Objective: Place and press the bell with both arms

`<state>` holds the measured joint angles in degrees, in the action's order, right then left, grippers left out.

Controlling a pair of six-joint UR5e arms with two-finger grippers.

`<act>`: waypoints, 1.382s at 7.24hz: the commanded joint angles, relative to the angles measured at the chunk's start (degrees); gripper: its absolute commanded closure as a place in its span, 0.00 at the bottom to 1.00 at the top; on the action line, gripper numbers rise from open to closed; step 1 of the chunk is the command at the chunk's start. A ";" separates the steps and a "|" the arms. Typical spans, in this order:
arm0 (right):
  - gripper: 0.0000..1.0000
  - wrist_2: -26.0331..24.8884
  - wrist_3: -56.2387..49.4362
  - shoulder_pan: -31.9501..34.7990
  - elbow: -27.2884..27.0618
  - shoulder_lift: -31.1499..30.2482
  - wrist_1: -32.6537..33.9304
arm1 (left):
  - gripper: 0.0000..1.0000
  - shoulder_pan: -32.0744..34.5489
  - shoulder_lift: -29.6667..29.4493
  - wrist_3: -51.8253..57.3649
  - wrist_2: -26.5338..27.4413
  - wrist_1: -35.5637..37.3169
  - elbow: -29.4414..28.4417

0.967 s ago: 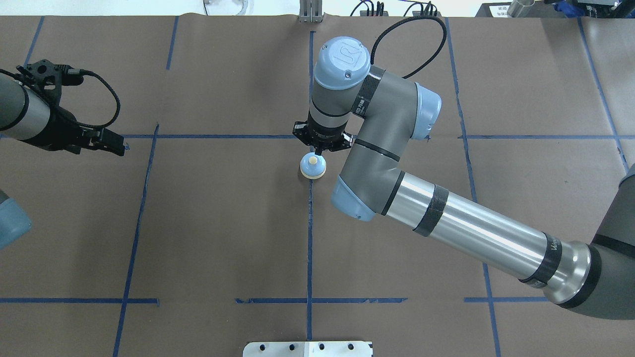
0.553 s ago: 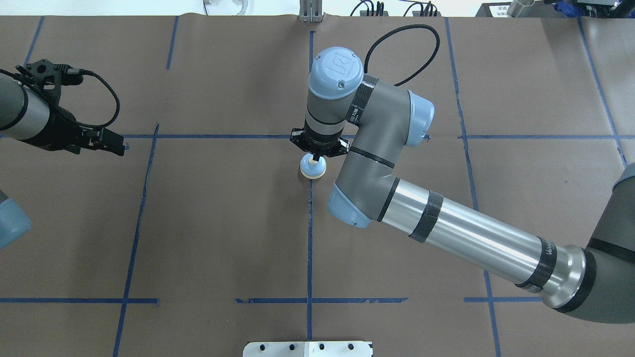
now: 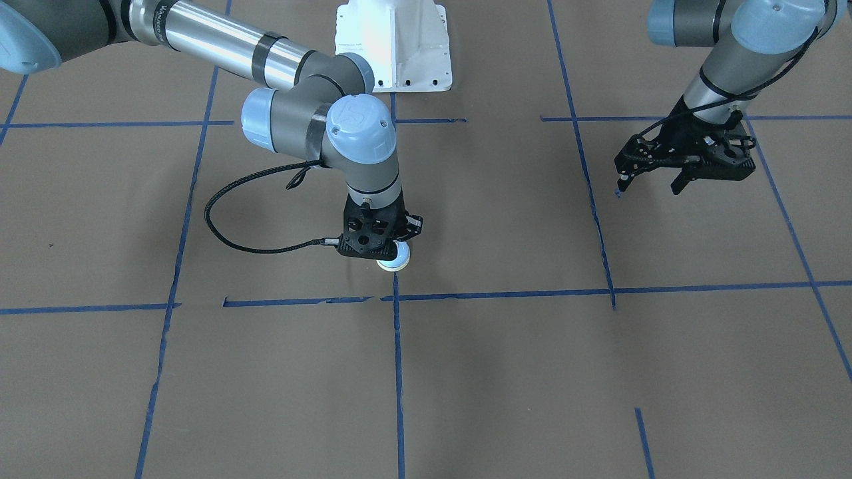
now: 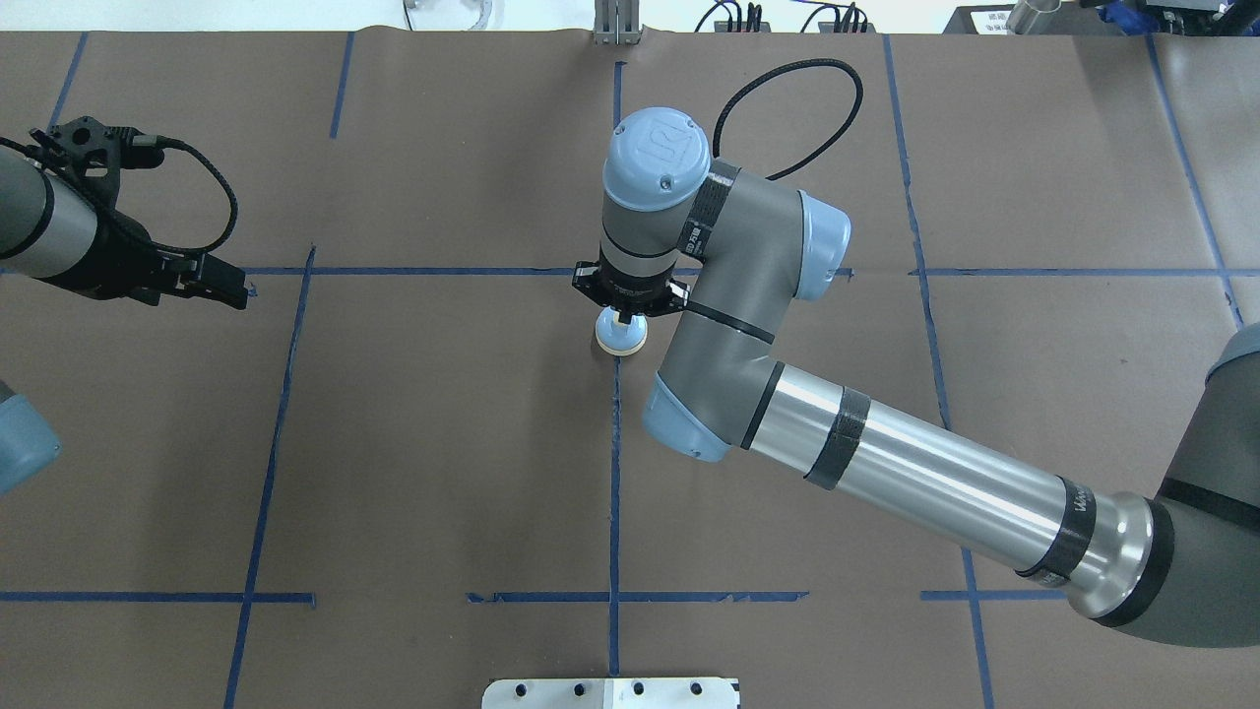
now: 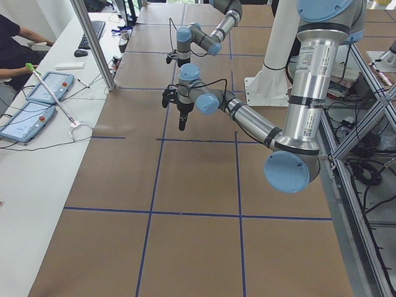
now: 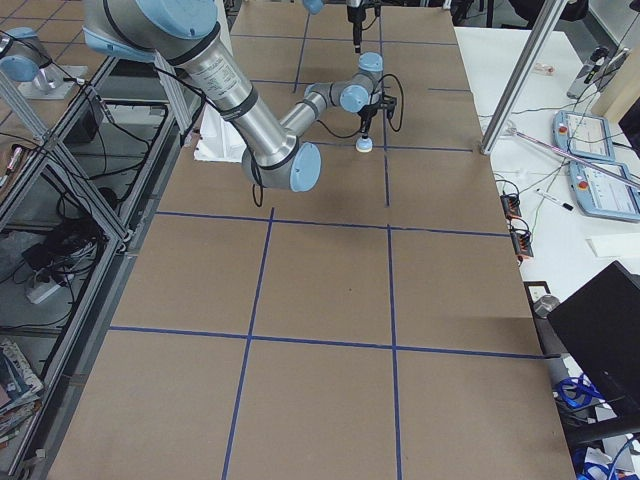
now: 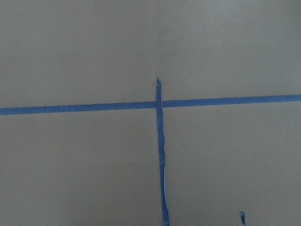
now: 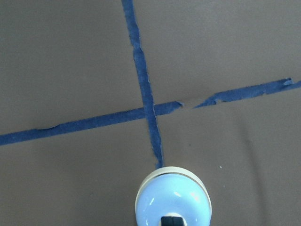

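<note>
The bell, a light blue dome on a cream rim, stands on the brown table at the centre tape crossing. My right gripper points straight down with its fingers together, the tip resting on the bell's cream button. In the right wrist view one black fingertip sits on the dome top of the bell. From the front the right gripper hides most of the bell. My left gripper hangs open and empty over a tape line far to the right, as seen from the front.
Blue tape lines divide the brown table cover into squares. The white pedestal base stands at the robot's edge. A cable loop hangs from the right wrist. An operators' bench with tablets runs along the far side.
My right arm has shifted slightly left and down toward the bell, bringing the gripper tip from just above the bell onto its button. The left arm has not moved.
</note>
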<state>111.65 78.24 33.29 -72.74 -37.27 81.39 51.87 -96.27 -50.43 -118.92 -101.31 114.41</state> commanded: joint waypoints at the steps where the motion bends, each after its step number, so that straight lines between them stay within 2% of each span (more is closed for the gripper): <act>1: 1.00 -0.03 0.16 -0.42 1.37 0.45 -0.53 | 0.00 -0.01 1.17 -0.01 0.00 -0.03 1.35; 3: 1.00 0.15 0.16 -0.42 0.94 0.53 -0.45 | 0.00 -0.10 1.17 -0.01 0.00 0.06 1.35; 4: 1.00 0.93 0.25 0.19 -1.50 0.53 0.16 | 0.00 -0.10 1.17 0.07 0.00 -0.02 1.35; 5: 0.99 6.51 -0.45 5.16 -12.49 -2.86 8.87 | 0.00 -0.01 1.17 0.07 0.00 0.06 1.35; 6: 0.97 9.78 -2.54 9.21 -22.52 -9.16 13.66 | 0.00 -0.01 1.26 0.07 0.00 0.06 1.35; 7: 0.89 10.86 -7.61 12.47 -33.41 -19.14 13.96 | 0.00 -0.01 2.30 0.25 -0.09 -0.02 1.35; 8: 0.87 15.22 -14.80 17.46 -38.31 -25.68 13.97 | 0.00 -0.01 2.49 0.34 -0.09 -0.11 1.35; 9: 0.82 20.31 -21.74 23.34 -39.75 -31.05 13.88 | 0.00 0.16 3.71 2.08 -0.70 -0.03 1.96; 10: 0.77 22.54 -30.42 28.27 -41.15 -37.20 13.79 | 0.00 0.25 6.77 4.70 -0.96 -0.03 4.49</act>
<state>130.20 57.83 55.07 -111.20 -66.75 95.18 52.00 -92.21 -48.24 -119.48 -101.36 116.84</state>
